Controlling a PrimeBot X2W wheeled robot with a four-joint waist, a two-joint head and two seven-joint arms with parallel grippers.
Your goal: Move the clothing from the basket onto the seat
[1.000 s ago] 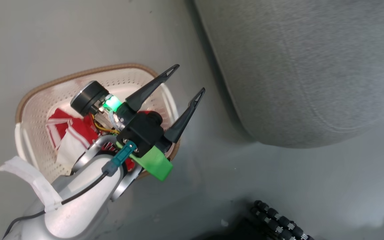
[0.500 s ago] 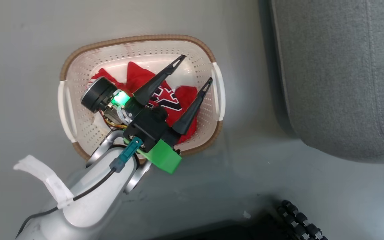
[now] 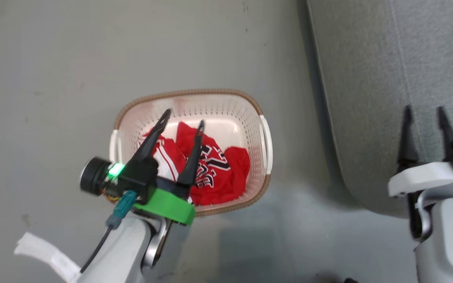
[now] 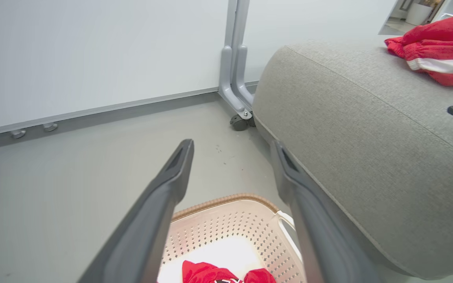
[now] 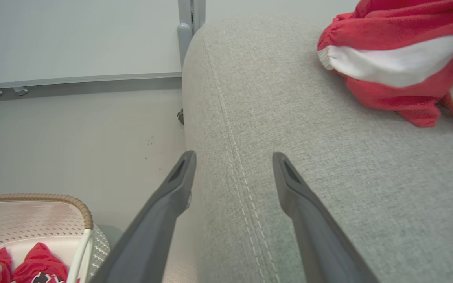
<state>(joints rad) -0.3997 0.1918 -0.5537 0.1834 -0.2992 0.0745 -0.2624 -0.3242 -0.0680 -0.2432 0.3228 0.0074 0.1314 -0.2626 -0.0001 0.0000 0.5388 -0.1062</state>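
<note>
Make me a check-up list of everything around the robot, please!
Surface: grey floor under the basket.
Job's things: red jersey lies in the basket; red garment with white stripe lies on the seat.
Clutter: nothing seen.
Grippers: left gripper open above the basket, empty; right gripper open over the seat, empty.
Cables: black cable along the left arm.
Surroundings: white wall, grey post on a caster.

Open-topped, the cream-white perforated plastic basket [image 3: 265,135] has bare grey floor [image 3: 73,59] beyond its far and left rims; a crumpled red jersey [image 3: 228,177] covers its bottom. A narrow floor strip parts its right rim from the large grey fabric seat [image 3: 368,78], which is bare along that edge; a red, white-striped garment [image 5: 391,63] lies farther in.
</note>
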